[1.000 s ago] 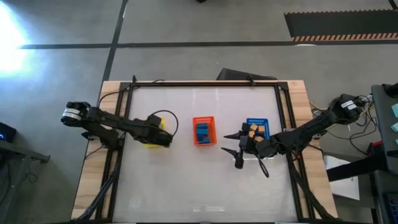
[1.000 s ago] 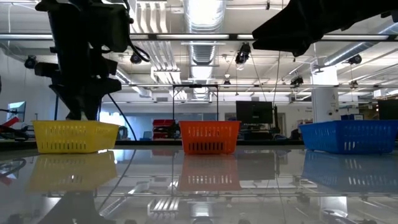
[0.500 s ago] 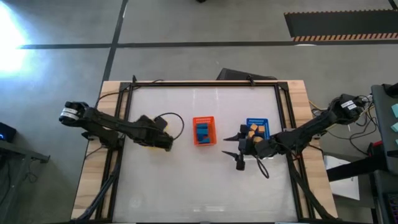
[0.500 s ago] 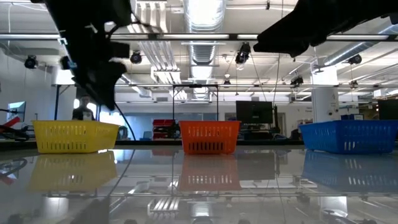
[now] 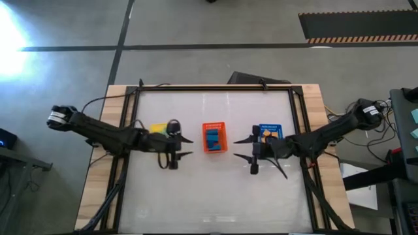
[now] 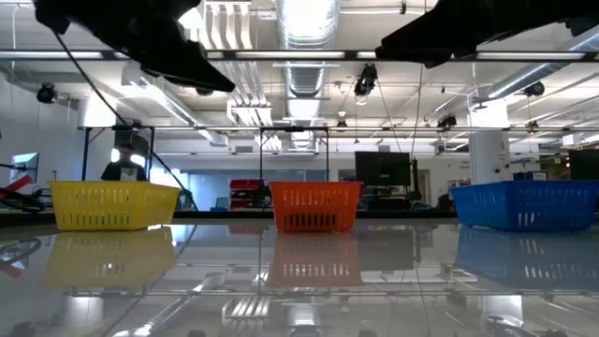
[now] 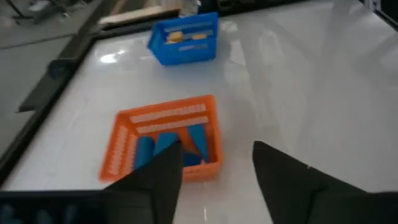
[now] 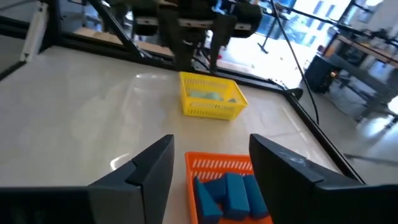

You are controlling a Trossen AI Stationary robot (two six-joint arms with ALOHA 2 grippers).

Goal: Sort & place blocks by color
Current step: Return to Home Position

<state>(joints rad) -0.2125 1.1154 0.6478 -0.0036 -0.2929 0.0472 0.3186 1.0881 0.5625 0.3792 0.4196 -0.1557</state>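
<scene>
**Item 1, medium blue blocks** (image 8: 230,190): several, lying close together inside the orange basket (image 6: 314,211). This is the middle of three baskets set in a row across the table (image 5: 209,189).

**Item 2, orange blocks** (image 7: 183,36): a few, inside the blue basket (image 6: 524,206) at the right end of the row. I cannot count them exactly.

**Item 3, pale teal blocks** (image 8: 208,94): inside the yellow basket (image 8: 211,111) at the left end of the row. From above, my left arm covers part of this basket.

**Item 4, my left claw** (image 5: 185,147): fingers spread wide, nothing between them. It is raised off the table, between the yellow and orange baskets, and points towards the orange one.

**Item 5, my right claw** (image 5: 238,149): fingers spread wide, nothing between them. It is raised off the table, between the orange and blue baskets, and also points towards the orange one. My two claws face each other, with the orange basket between them.
</scene>
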